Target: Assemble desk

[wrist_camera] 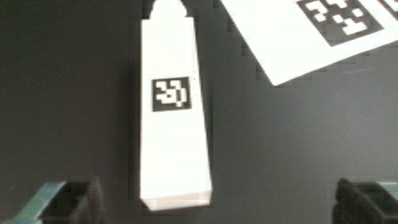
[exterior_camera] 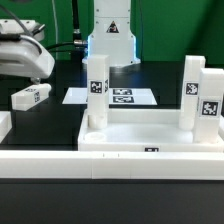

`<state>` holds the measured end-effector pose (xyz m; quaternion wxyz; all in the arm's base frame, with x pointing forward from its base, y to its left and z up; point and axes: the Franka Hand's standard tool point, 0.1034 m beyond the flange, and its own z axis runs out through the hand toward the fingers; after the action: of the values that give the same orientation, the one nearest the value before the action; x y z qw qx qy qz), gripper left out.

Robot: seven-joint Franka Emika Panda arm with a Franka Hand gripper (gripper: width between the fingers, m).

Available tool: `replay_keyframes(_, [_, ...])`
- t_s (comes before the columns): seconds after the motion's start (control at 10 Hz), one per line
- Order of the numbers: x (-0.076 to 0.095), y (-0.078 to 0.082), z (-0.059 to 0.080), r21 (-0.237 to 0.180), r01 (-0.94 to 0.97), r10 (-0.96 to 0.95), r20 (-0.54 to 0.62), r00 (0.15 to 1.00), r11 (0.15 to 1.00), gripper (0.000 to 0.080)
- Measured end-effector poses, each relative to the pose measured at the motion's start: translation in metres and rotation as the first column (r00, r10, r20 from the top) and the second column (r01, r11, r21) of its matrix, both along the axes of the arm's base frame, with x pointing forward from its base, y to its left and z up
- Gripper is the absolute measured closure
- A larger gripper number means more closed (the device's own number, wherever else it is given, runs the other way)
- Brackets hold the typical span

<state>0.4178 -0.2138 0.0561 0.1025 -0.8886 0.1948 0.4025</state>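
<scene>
A: Where does the desk stand right now?

B: The desk top (exterior_camera: 150, 140) lies on the dark bench (exterior_camera: 50, 125) near the front of the exterior view, apparently underside up, so its corner sockets face up. Three legs already stand upright in it: one leg (exterior_camera: 97, 92) toward the exterior view's left and two legs (exterior_camera: 200, 95) at its right.

A: And the loose parts?

B: One loose leg (exterior_camera: 31, 96) lies flat on the bench at the exterior view's left, well apart from the top. The pincer (exterior_camera: 25, 50) hangs above it, not touching.

A: Is the pincer holding anything?

B: No. In the wrist view both fingertips (wrist_camera: 54, 200) stand wide apart and nothing is gripped between them. The loose leg (wrist_camera: 175, 110) sits lengthwise under the camera, nearer one finger than the other.

A: Why hover there?

B: My judgement: it is lining up to pick this leg. The marker board (exterior_camera: 110, 97) lies behind, its corner (wrist_camera: 320, 35) just showing near the leg's far end.
</scene>
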Motion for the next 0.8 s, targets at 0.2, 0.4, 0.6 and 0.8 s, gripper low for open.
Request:
replay_keyframes(0.2, [-0.007,-0.002,-0.001,0.037,0.009,-0.005,-0.112,0.994,0.999,0.0151])
replay_keyframes(0.4, [-0.012,-0.002,-0.012,0.061,0.01,0.001,-0.187,0.982,0.998,0.0151])
replay_keyframes(0.6, [-0.011,-0.001,-0.022,0.053,-0.001,0.011,-0.169,0.986,0.999,0.0151])
replay_keyframes(0.8, [-0.014,0.0,-0.033,0.045,-0.008,0.015,-0.159,0.987,0.999,0.0151])
